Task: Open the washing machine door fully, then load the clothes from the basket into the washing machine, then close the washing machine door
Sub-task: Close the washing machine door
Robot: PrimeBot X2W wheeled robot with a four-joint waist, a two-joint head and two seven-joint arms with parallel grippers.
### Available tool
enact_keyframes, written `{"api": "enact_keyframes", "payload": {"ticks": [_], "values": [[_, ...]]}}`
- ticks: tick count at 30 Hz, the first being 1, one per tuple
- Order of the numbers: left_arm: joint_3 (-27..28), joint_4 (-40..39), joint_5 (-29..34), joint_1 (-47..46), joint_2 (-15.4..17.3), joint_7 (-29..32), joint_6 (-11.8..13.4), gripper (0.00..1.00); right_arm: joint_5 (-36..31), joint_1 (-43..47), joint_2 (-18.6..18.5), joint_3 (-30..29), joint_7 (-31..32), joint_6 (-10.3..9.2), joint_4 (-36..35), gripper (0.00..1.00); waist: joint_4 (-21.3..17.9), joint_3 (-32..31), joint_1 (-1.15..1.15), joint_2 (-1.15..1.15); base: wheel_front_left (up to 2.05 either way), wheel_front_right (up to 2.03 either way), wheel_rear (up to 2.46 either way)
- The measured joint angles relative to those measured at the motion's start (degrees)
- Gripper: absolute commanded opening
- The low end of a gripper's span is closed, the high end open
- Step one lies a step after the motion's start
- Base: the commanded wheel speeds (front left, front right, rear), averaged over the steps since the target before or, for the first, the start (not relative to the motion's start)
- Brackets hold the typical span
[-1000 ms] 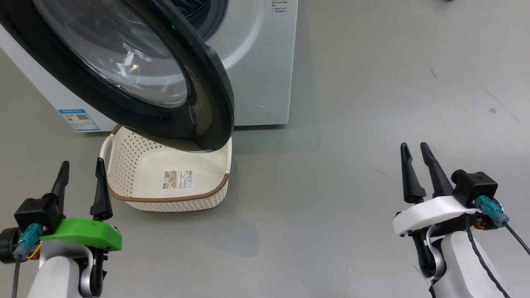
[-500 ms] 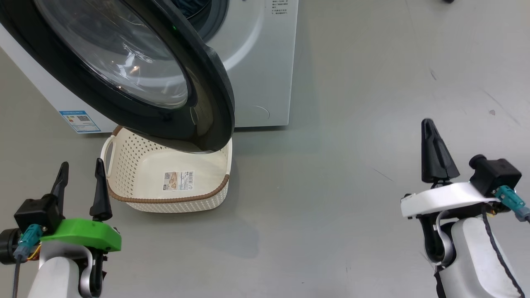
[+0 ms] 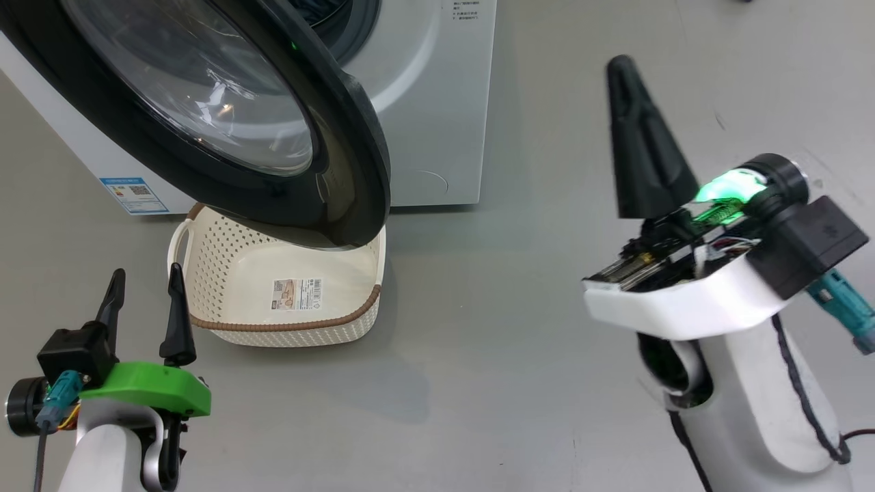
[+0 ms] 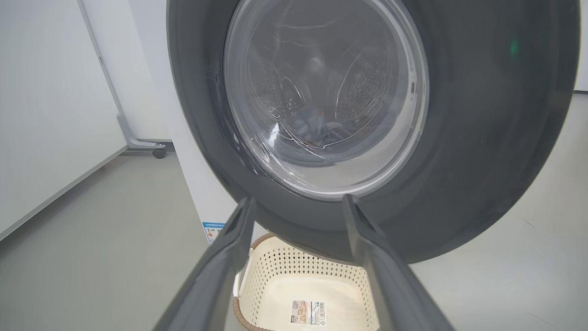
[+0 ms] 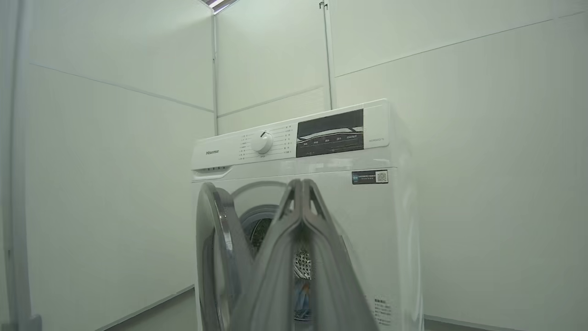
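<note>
The washing machine (image 3: 424,102) stands at the top left with its door (image 3: 342,171) swung out over the basket (image 3: 287,326). The basket holds just a label. Through the door's glass, blue clothes (image 4: 317,131) lie in the drum. My left gripper (image 3: 147,271) is open, low at the basket's left side; its fingers (image 4: 229,257) frame the door (image 4: 482,138) and the basket (image 4: 285,266). My right gripper (image 3: 621,68) is shut on nothing, raised well right of the machine and pointing at the washing machine (image 5: 358,211) and its edge-on door (image 5: 213,257).
Bare grey floor (image 3: 519,342) lies between the arms and right of the machine. A blue QR sticker (image 3: 133,195) marks the machine's lower front. White wall panels surround it, and a wheeled stand foot (image 4: 158,151) sits at its left. The control knob (image 5: 262,141) is on top.
My right gripper has shut and risen high, growing large in the head view. The left arm, the door and the basket stay as they were; the head view has shifted slightly.
</note>
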Motion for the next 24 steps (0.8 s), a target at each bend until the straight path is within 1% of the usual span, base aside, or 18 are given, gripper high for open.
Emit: {"api": "enact_keyframes", "payload": {"ticks": [7,10,13,18,21,24], "values": [[-0.31,0.15,0.01,-0.13,-0.27,0.00,-0.14,1.00,-0.03,-3.25,-0.99,14.62,0.00,0.00,-1.92,0.00,0.53,0.31,0.00,0.00,0.00,0.00,0.00],[-0.44,0.16,0.11,-0.22,-0.37,0.00,-0.18,1.00,0.56,-4.10,-2.77,21.09,-0.01,0.00,-0.91,0.00,0.80,0.46,0.00,0.00,0.00,0.00,0.00],[-0.83,0.16,0.16,-0.27,-0.41,0.00,-0.18,1.00,1.03,-4.11,-4.78,26.93,0.85,0.01,1.82,0.00,1.06,0.73,0.00,0.00,0.00,0.00,0.00],[-2.01,0.18,0.23,-1.51,-0.79,0.00,-0.49,1.00,2.47,-4.17,-5.76,33.10,2.52,0.01,5.25,0.00,1.83,1.72,0.00,0.00,0.00,0.00,0.00],[-2.36,0.18,0.33,-2.40,-0.88,0.00,-0.51,1.00,3.09,-4.53,-6.05,35.19,3.46,0.01,7.71,0.00,2.48,2.38,0.00,0.00,0.00,0.00,0.00],[-2.92,0.19,0.34,-2.74,-1.11,0.00,-0.51,1.00,3.65,-5.37,-6.42,36.07,4.07,0.01,9.99,0.00,3.18,3.09,0.00,0.00,0.00,0.00,0.00]]}}
